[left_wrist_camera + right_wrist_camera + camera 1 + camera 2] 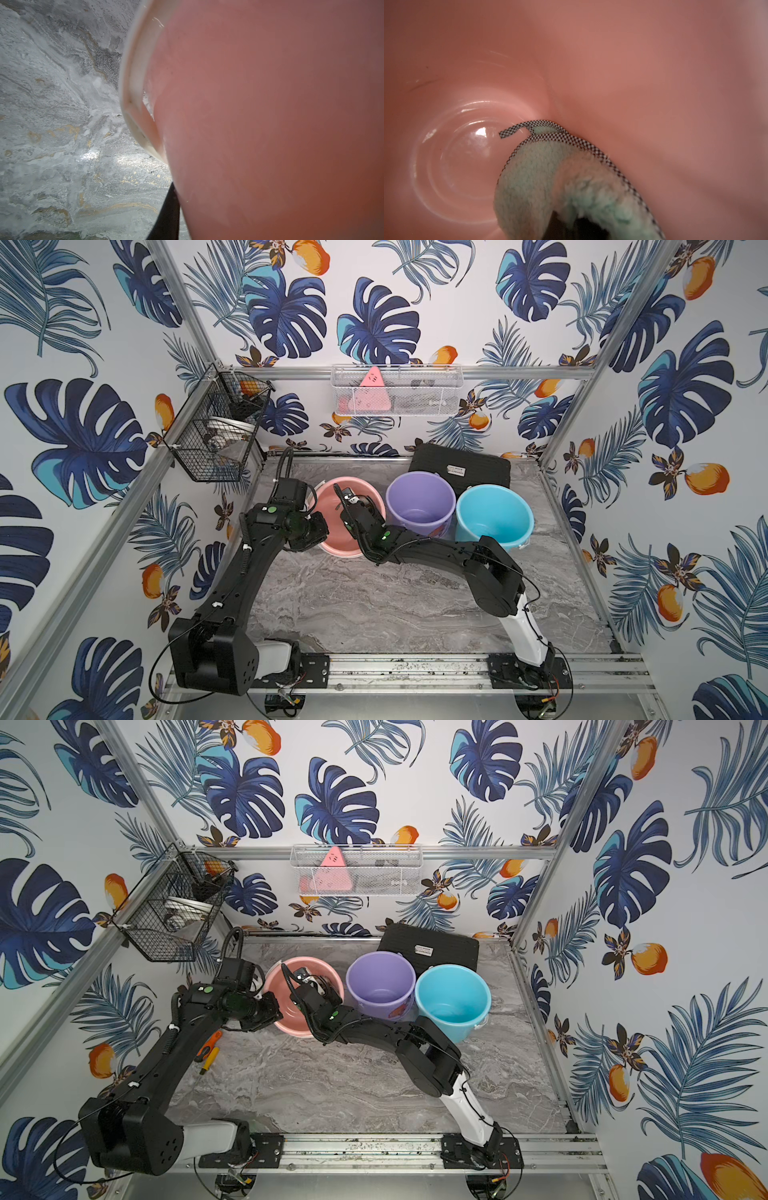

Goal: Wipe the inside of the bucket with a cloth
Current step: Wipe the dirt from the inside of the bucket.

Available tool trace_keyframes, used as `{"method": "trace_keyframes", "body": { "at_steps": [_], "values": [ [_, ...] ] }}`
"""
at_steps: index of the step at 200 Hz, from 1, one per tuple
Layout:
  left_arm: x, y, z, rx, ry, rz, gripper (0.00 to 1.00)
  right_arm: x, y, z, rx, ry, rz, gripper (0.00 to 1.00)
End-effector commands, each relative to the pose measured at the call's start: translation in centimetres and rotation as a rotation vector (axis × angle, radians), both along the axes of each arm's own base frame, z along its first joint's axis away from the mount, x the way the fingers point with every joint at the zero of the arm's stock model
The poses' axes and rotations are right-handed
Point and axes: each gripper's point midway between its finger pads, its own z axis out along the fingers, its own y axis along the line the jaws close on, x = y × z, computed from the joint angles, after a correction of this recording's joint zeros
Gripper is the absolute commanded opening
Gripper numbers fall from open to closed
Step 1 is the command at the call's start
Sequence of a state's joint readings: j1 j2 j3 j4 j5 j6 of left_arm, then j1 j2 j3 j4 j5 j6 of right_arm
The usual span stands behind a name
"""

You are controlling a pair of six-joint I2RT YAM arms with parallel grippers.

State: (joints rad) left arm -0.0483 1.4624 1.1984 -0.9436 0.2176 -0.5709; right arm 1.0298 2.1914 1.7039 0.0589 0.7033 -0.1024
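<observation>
Three round plastic buckets stand in a row on the far half of the grey marble-patterned surface (374, 605). There is one pink round plastic bucket (330, 510), one purple bucket (419, 506) just beside it at its 3 o'clock, and one light blue bucket (494, 518) just beside the purple one at its 4 o'clock.

Both arms are at the pink bucket. The right end effector (354, 502) reaches into it from 5 o'clock, clamped tight on the only cloth, a pale green fleecy cloth (542, 176) edged with checked ribbon. In the right wrist view the cloth drapes over the fingers and touches the inner wall where it curves into the glossy bottom.

The left end effector (319, 531) sits at the bucket's 8 o'clock rim, its jaws almost together and clamped on the wall. The left wrist view shows one black finger (168, 212) against the outer wall near the white handle (133, 83); the other finger is hidden.

One flat black case (461, 466) lies at the purple bucket's 2 o'clock. Two wire baskets hang on the frame: a black one (212, 443) at 10 o'clock and a white one (397, 391) at 12 o'clock. In a top view, two hand tools (210, 1048) lie beside the left arm.
</observation>
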Motion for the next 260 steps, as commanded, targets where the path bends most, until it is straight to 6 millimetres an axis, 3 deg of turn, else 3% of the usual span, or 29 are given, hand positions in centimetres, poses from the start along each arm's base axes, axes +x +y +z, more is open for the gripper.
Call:
{"method": "trace_keyframes", "body": {
  "at_steps": [1,30,73,105,134,162,202,227,260],
  "values": [
    [0.5,-1.2,0.5,-0.05,-0.035,-0.064,0.0,-0.8,2.8,2.9,0.095,-0.089,0.108,0.0],
    [0.5,-1.3,0.4,-0.053,-0.025,-0.069,0.0,-2.2,4.7,3.6,0.106,-0.116,0.185,0.0],
    [0.0,-2.0,0.9,-0.083,-0.034,-0.077,0.0,0.3,4.2,2.8,0.044,-0.171,0.067,0.0],
    [-0.3,-2.2,1.2,-0.099,-0.04,-0.07,0.0,3.0,1.4,1.6,0.004,-0.156,-0.072,0.0],
    [-0.5,-2.0,1.2,-0.088,-0.045,-0.061,0.0,4.1,-1.0,1.0,-0.013,-0.15,-0.147,0.0],
    [0.0,-1.8,1.6,-0.08,-0.058,-0.047,0.0,4.8,-3.1,-1.5,-0.136,-0.102,-0.225,0.0],
    [0.7,-0.4,1.9,-0.003,-0.078,-0.016,0.0,3.5,-5.4,-3.0,-0.214,-0.04,-0.257,0.0],
    [1.3,0.0,2.1,0.018,-0.097,0.005,0.0,2.2,-5.9,-4.1,-0.208,0.08,-0.236,0.0],
    [1.9,0.0,1.9,0.019,-0.106,0.017,0.0,-0.7,-3.5,-5.0,-0.055,0.301,-0.078,0.0]
  ]
}}
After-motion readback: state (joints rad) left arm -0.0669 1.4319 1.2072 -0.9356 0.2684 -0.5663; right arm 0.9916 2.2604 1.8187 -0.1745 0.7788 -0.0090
